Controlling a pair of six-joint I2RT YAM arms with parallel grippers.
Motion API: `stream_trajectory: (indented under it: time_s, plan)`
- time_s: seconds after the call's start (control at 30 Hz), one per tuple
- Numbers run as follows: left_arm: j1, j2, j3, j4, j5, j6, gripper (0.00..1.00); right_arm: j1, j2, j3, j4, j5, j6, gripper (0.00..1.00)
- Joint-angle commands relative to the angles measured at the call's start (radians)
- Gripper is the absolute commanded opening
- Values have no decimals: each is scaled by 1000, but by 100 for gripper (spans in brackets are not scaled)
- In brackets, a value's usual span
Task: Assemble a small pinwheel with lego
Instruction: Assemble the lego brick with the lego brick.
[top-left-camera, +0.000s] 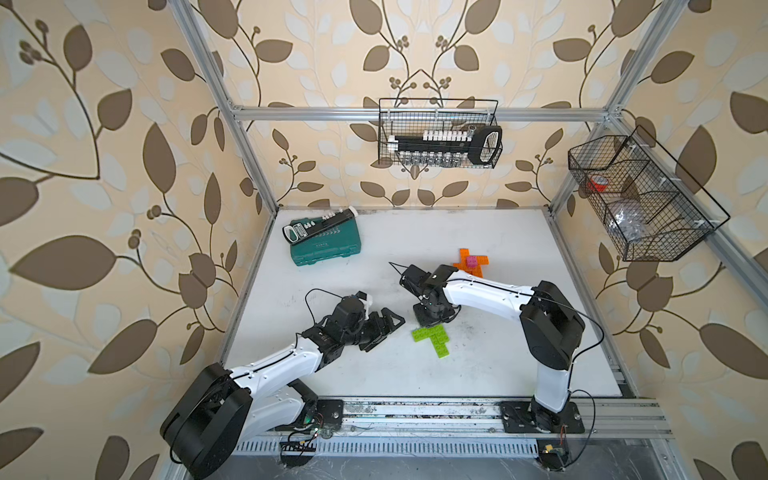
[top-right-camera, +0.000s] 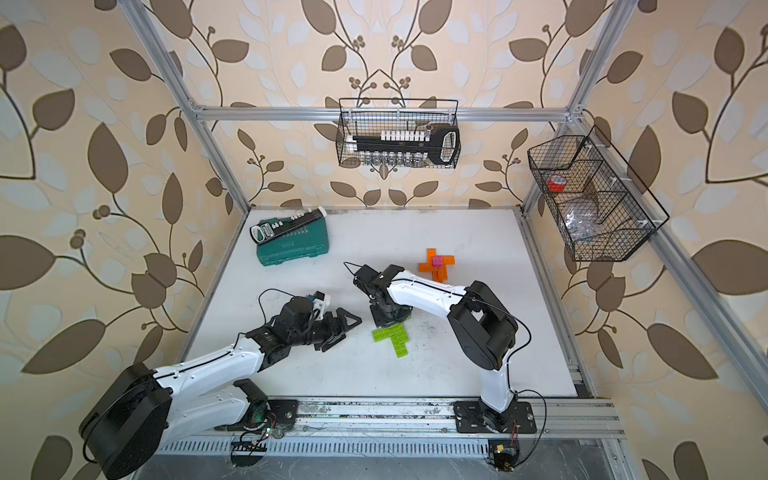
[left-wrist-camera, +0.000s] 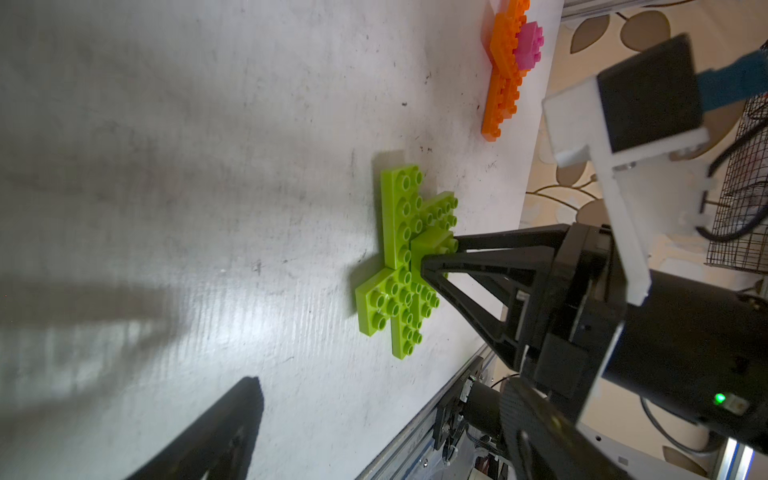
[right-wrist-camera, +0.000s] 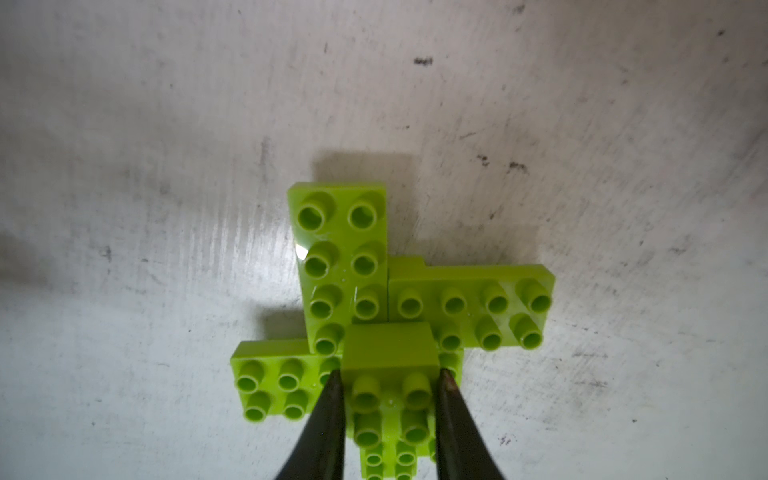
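Right gripper (right-wrist-camera: 390, 374) pinching the small green brick (right-wrist-camera: 388, 345) at the hub of the green lego pinwheel (right-wrist-camera: 345, 257).
In both top views the pinwheel lies on the table (top-left-camera: 478, 365) under the right gripper, and the left gripper (top-left-camera: 384, 331) sits spread just beside it. Both wrist views show the brick pinched between the right fingers.

1. We see a scuffed white tabletop (right-wrist-camera: 166, 124) beneath the right fingers (right-wrist-camera: 328, 424).
2. Beyond them, we find beige wallpaper (top-left-camera: 104, 166) (brown leaves, pale ones too).
3. Aluminium framing (top-left-camera: 311, 112) runs across that wallpaper.
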Motion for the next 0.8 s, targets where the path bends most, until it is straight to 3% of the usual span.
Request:
stream_trajectory:
  time_s: [0.0,0.3,0.57,0.77]
  plan:
    - [11,0,42,-26,8,43,92,-2,77,-53,-22,-28,11,0]
    - [11,0,52,-62,-5,70,92,8,95,-100,-9,-48,11,0]
    - [11,-36,153,-304,-125,176,93,18,115,-80,-31,-30,23,0]
    - [15,-32,200,-356,-137,202,94,21,78,-79,-29,-22,53,0]
